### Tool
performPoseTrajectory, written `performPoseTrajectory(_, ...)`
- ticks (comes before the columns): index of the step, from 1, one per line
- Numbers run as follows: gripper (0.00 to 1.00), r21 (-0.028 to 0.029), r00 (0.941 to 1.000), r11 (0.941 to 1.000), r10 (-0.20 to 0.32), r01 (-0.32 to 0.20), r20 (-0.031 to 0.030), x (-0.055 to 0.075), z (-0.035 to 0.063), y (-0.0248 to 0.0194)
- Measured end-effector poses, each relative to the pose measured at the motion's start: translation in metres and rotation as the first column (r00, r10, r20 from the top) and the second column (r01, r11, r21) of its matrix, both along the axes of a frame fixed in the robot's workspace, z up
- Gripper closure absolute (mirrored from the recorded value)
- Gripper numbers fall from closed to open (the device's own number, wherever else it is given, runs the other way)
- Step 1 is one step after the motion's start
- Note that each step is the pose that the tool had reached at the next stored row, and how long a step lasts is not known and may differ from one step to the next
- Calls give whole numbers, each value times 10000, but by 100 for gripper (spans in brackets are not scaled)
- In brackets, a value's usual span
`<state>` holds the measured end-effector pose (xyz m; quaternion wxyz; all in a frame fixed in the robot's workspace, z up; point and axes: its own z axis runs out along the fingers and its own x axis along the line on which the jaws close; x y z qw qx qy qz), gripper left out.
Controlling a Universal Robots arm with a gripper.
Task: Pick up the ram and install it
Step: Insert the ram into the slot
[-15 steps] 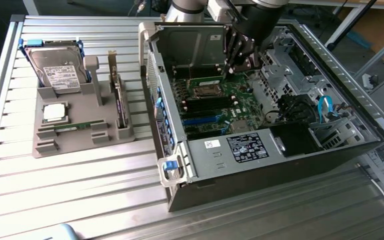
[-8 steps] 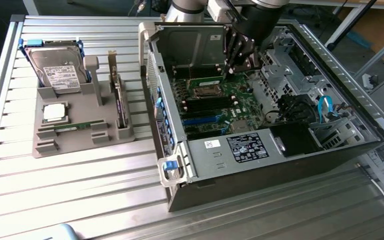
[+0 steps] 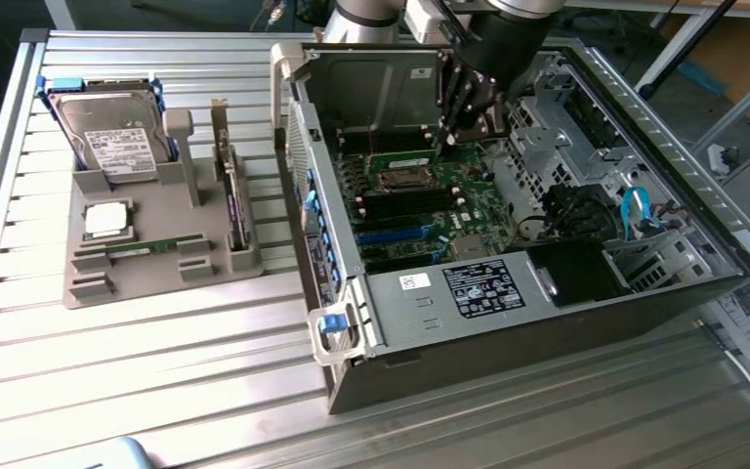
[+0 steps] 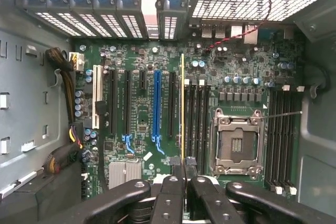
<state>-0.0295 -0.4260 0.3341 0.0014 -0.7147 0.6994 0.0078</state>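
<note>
In the wrist view I look along the thin top edge of the ram [image 4: 182,103], a yellow-green strip. My gripper [image 4: 182,167] is shut on its near end. The stick hangs over the motherboard [image 4: 142,124], in line with the black memory slots [image 4: 195,119] beside the open processor socket [image 4: 236,142]; I cannot tell whether it touches a slot. From the exterior view, the gripper [image 3: 460,115] is reaching down into the open computer case [image 3: 479,283]. A second, similar ram stick [image 3: 141,245] lies in the grey holder [image 3: 89,288] at the exterior view's left.
The grey holder also carries a hard drive [image 3: 108,137], a square silver processor [image 3: 105,220] and an upright dark expansion card [image 3: 230,191]. Case walls, a drive cage [image 3: 551,127] and cable bundles [image 4: 65,93] close in around the board. More memory slots [image 4: 281,129] lie beyond the socket.
</note>
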Motion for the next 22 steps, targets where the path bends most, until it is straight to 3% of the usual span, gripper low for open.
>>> performPoseTrajectory(5,88,-2,9993,9993,-362,362,-1,8,-10,0)
performPoseTrajectory(10,88,0,9993,9993,-385,385,0,14,-12,0)
performPoseTrajectory(22,88,-2,9992,9992,-411,411,0,199,-27,0)
